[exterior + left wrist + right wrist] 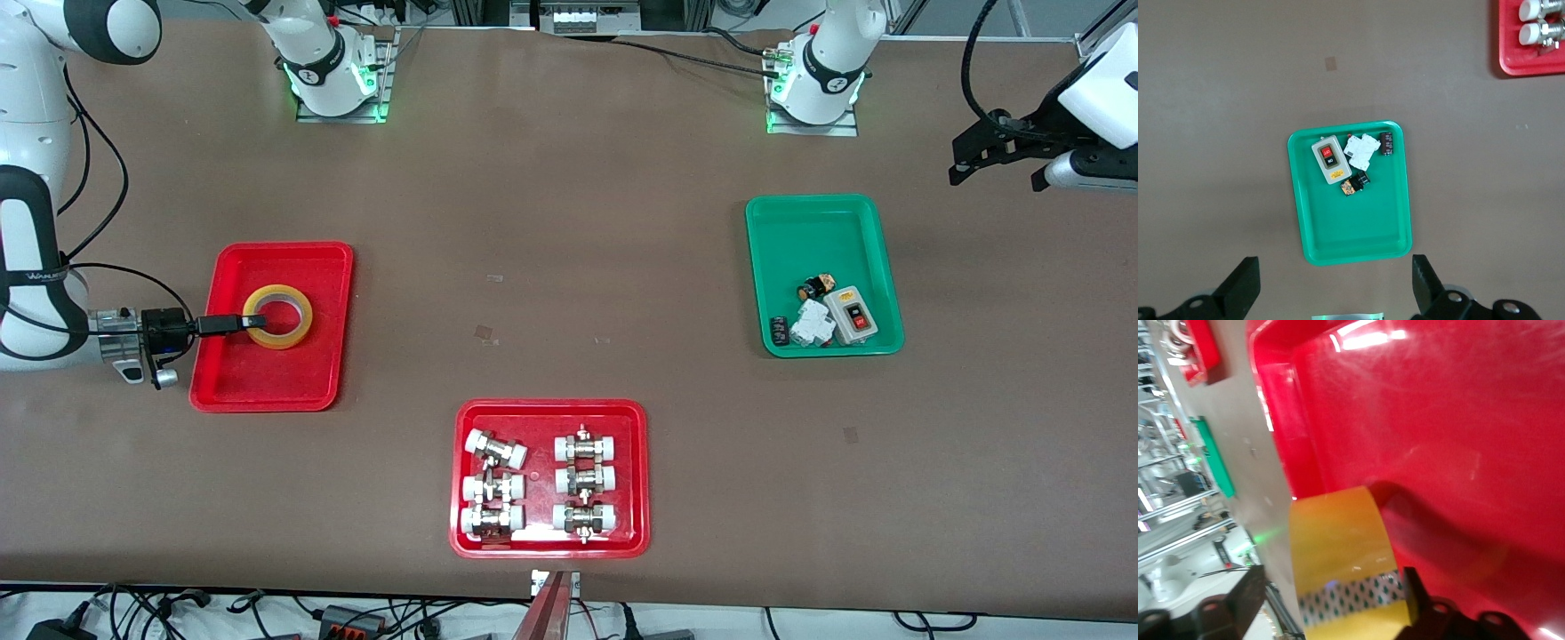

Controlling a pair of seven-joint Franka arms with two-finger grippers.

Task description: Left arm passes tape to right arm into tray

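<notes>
tape [278, 316] in red tray [267, 382]

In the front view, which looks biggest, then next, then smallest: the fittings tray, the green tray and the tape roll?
1. Fittings tray, the red one holding white-capped metal fittings: looks largest.
2. Green tray: a bit smaller, though it lies farther from the camera, so the gap is unsure.
3. Tape roll: clearly smallest, lying in the plain red tray.

tape [278, 316] yellow, transl. | tray [272, 378] red | other tray [822, 222] green | table [569, 222] brown
</notes>
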